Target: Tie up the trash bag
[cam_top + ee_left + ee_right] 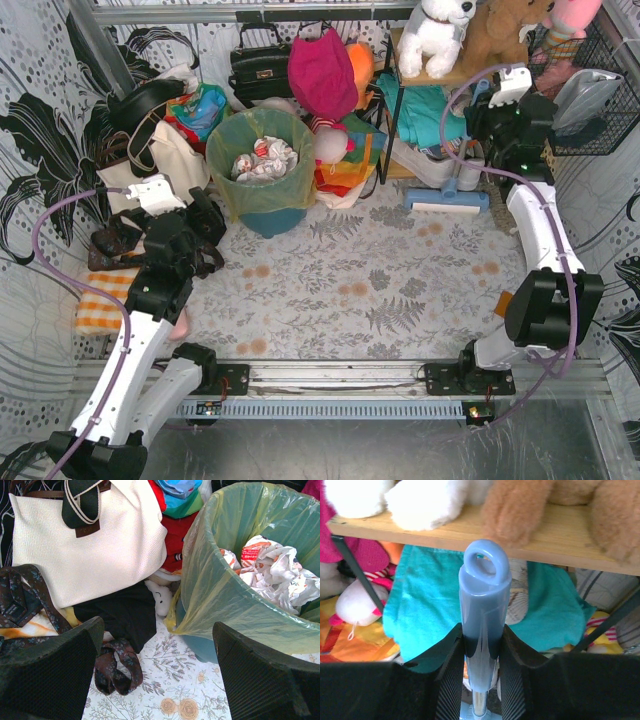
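My left jaws are spread as wide as they go, with nothing between them. Ahead of them and to the right sits the trash bag (220, 595), lining the teal bin (200, 647) with its mouth open and its rim folded down over the outside. Crumpled white paper (280, 575) lies inside it. Ahead and to the left is a cream tote (95, 555). My right jaws are clamped on an upright blue handle (484, 595), its loop end poking above them, well apart from the bag.
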`<state>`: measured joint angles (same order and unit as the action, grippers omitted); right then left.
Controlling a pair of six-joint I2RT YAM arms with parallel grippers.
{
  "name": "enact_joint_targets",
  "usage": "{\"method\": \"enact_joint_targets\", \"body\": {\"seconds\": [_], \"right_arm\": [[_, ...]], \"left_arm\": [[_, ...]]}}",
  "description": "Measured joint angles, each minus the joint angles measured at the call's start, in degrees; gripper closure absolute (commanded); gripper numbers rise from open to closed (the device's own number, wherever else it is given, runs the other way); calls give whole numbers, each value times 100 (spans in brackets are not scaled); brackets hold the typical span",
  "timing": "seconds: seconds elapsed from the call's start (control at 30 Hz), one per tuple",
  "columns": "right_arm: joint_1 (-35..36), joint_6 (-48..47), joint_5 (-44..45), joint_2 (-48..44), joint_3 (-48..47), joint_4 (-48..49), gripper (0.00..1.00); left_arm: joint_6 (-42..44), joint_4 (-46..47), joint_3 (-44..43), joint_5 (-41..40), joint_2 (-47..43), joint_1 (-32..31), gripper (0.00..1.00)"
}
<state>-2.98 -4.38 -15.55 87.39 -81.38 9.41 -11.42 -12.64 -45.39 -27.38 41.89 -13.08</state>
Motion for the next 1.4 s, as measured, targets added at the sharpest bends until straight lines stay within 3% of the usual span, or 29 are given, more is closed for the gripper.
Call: {"method": "enact_joint_targets", "body": {"seconds": [0.23,0.47,0.63,0.83,1.03,1.17,1.4], "right_arm": [[-313,2,-111,177,9,422,92],[-326,17,-149,269,9,656,46],[-332,0,-70,267,9,859,29],[-332,9,109,114,15,852,23],[-332,354,610,-584,68,595,22],[-330,1029,765,-1165,236,483,19],[166,2273,911,-1473,448,63,27]], "left_arm": [[0,2,13,-2,0,0,2],[0,0,15,-2,0,0,2],[0,0,15,-2,0,0,2],[0,0,15,0,0,0,2],[0,4,15,9,22,0,2],[0,4,15,39,50,0,2],[-107,11,11,164,107,0,2]]}}
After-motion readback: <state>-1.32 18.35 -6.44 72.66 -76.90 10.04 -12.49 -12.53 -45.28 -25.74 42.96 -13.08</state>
